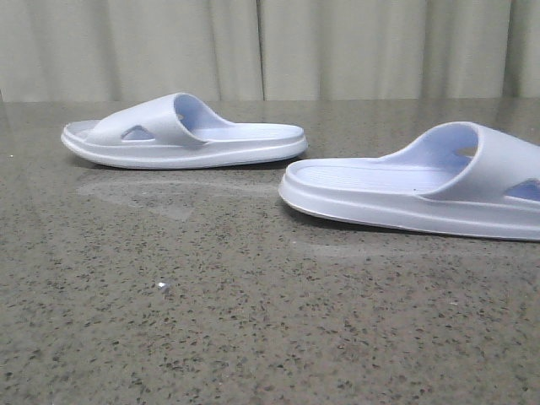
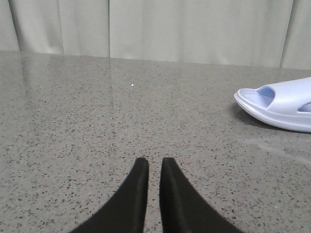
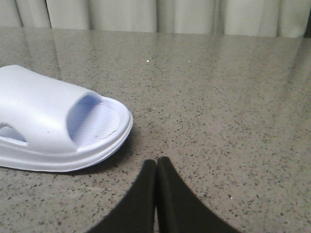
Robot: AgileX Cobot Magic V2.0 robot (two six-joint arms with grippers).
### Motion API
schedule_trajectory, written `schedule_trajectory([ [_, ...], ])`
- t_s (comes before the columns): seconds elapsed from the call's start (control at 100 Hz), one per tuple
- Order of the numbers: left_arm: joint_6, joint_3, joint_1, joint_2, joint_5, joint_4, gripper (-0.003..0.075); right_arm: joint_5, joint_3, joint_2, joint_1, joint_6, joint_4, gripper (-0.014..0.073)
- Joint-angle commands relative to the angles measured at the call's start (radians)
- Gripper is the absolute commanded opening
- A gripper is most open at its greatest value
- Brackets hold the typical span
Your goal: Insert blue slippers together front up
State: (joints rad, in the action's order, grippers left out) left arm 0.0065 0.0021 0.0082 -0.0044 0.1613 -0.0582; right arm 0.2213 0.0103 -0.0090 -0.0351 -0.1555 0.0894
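Two pale lavender-blue slippers lie sole-down and apart on the speckled grey table. The left slipper (image 1: 181, 135) is farther back, with its strap and toe to the left. The right slipper (image 1: 422, 190) is nearer, with its strap to the right, and its heel end points toward the other. Neither gripper shows in the front view. In the left wrist view my left gripper (image 2: 151, 162) is empty with only a thin slit between its fingers, and the left slipper's toe end (image 2: 279, 104) lies well off to its side. In the right wrist view my right gripper (image 3: 156, 161) is shut and empty, close beside the right slipper (image 3: 53, 126).
Pale curtains (image 1: 270, 46) hang behind the table's far edge. The tabletop (image 1: 211, 321) is glossy grey stone with dark specks, and nothing else stands on it in view.
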Motion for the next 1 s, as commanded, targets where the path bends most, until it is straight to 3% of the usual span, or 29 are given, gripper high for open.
schedule_trajectory([
  [0.0, -0.006, 0.010, -0.005, -0.029, -0.081, -0.002, 0.0015, -0.080, 0.021, -0.016, -0.003, -0.004, -0.009, -0.0080],
  [0.61, -0.006, 0.010, -0.005, -0.029, -0.083, -0.002, 0.0015, -0.080, 0.021, -0.016, -0.003, -0.004, -0.009, -0.0080],
  [0.99, -0.006, 0.010, -0.005, -0.029, -0.083, -0.002, 0.0015, -0.158, 0.021, -0.016, -0.003, -0.004, -0.009, -0.0080],
])
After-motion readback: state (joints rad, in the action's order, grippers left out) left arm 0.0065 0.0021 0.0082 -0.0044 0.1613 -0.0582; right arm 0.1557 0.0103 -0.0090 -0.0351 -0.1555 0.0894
